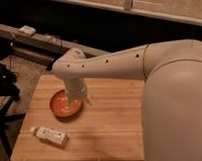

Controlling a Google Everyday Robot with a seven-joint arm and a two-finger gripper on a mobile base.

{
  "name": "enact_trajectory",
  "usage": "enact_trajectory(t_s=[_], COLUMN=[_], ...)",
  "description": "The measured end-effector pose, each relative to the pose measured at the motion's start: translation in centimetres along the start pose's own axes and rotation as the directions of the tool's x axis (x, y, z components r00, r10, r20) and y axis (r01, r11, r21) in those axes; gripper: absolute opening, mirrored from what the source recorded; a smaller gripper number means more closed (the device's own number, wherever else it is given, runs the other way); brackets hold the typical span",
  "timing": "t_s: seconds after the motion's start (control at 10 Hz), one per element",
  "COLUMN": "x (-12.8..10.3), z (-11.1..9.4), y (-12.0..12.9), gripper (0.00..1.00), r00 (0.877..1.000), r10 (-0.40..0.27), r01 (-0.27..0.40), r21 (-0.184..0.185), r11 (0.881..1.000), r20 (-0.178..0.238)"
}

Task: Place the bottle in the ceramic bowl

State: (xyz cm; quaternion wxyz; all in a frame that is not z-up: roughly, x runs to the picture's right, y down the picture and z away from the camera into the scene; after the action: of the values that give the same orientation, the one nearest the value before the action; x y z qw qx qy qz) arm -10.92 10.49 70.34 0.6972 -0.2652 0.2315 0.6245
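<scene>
The bottle [49, 135] lies on its side near the front left of the wooden table [111, 124], white cap toward the left. The ceramic bowl [63, 105], orange-red inside, sits on the table's left half, behind the bottle. My gripper [79, 100] hangs below the white arm's wrist, right over the bowl's right edge, well apart from the bottle. Nothing shows in it.
My large white arm [164, 78] crosses from the right and hides the table's right side. A dark bench with a small white object [27, 30] stands behind the table. A dark chair frame [2, 93] is at the left edge.
</scene>
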Motion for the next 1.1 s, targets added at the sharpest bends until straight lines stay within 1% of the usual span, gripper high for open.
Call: enact_trajectory(t_s=[0.1,0.2,0.3,0.4,0.5,0.6,0.7,0.8,0.9,1.0,1.1], x=[0.2,0.5,1.3,2.0,2.8,3.8,5.0,5.8,6.8,7.4,8.6], z=[0.0,0.2,0.4,0.5,0.7,1.1,1.6,2.1,3.1,4.1,5.9], y=[1.3,2.6,4.5,6.0,7.4,9.0,10.6,11.6,12.9,13.6,14.5], gripper=[0.65,0.65,0.65,0.65,0.65,0.65,0.65,0.65,0.65,0.65,0.65], r00=[0.997,0.984,0.947,0.908,0.872,0.83,0.781,0.747,0.701,0.672,0.626], r10=[-0.08,-0.18,-0.321,-0.419,-0.489,-0.558,-0.624,-0.663,-0.711,-0.736,-0.771], r01=[0.08,0.18,0.321,0.419,0.488,0.556,0.619,0.656,0.701,0.726,0.763], r21=[-0.004,-0.004,-0.012,-0.023,-0.038,-0.066,-0.095,-0.11,-0.123,-0.123,-0.114], r11=[0.997,0.984,0.947,0.908,0.872,0.829,0.78,0.747,0.702,0.676,0.637], r20=[0.002,0.004,0.002,-0.001,-0.007,-0.016,-0.031,-0.044,-0.062,-0.082,-0.119])
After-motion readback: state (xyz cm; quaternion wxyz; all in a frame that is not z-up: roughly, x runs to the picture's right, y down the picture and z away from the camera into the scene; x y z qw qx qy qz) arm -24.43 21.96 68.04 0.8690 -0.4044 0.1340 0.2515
